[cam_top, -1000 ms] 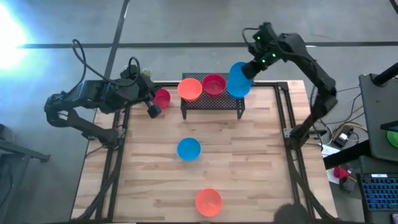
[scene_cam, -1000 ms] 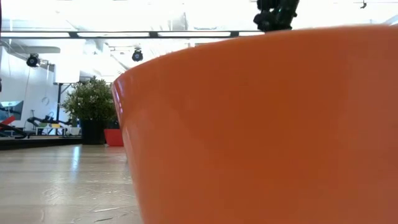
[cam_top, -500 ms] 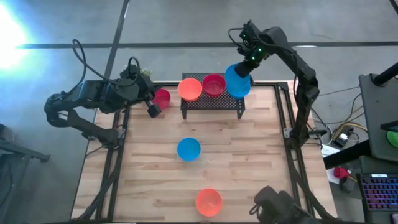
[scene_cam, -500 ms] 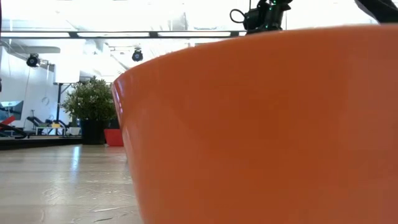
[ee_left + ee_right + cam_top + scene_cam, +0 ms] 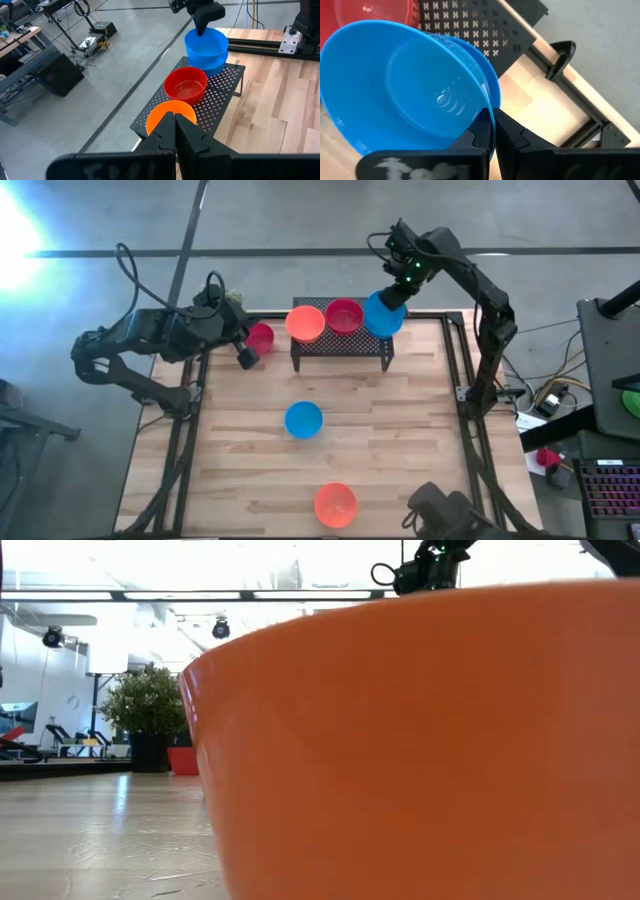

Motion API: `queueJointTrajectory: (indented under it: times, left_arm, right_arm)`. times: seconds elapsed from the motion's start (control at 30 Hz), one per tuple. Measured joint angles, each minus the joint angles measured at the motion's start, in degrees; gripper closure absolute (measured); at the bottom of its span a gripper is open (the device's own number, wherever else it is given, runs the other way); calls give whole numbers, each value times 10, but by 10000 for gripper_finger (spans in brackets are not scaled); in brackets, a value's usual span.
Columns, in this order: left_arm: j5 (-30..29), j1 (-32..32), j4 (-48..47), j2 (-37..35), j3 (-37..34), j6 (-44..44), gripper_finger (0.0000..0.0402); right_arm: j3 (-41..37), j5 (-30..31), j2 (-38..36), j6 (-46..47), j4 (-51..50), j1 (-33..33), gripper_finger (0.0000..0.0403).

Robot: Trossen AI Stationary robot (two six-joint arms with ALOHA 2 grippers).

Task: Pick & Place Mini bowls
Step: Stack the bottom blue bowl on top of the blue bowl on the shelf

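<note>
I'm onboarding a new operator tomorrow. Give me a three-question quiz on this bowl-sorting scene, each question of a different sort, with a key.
1. True or false: the right end effector is shut on the rim of a blue bowl at the black mesh rack.
2. Multiple choice: which bowls lie on the bare wooden table in front of the rack? A) two red ones B) one blue bowl and one orange bowl C) three blue ones
3. Fill in: the left end effector holds no bowl and sits next to a ____ bowl at the table's left rear.

Key: 1 true; 2 B; 3 red
</note>
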Motion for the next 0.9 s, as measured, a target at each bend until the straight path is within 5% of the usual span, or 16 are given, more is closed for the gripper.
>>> queueJointTrajectory:
  times: [0.6, 0.9]
  left_arm:
    - [0, 0, 0, 0, 0, -8, 402]
    - [0, 0, 0, 0, 0, -10, 402]
  right_arm:
    - [-14, 29, 0, 3, 0, 0, 392]
    - [-14, 29, 0, -26, 0, 2, 331]
